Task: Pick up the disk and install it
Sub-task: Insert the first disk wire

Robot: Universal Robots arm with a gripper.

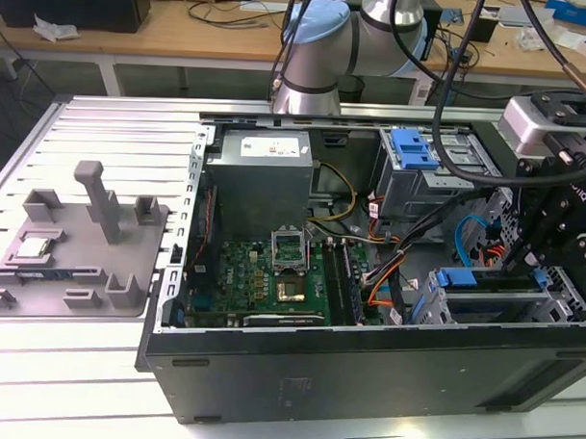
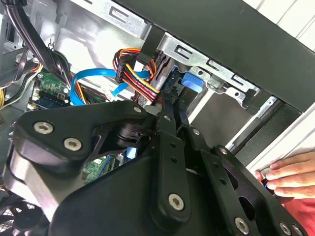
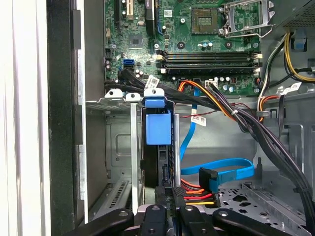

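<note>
Your tool grasps the disk by its rear edge; the disk stands on edge, its long axis pointing into the drive cage directly ahead.

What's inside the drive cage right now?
The disk stands on edge in a drive cage slot, blue rail end showing. Its body is mostly hidden; the neighbouring slot looks vacant.
</note>
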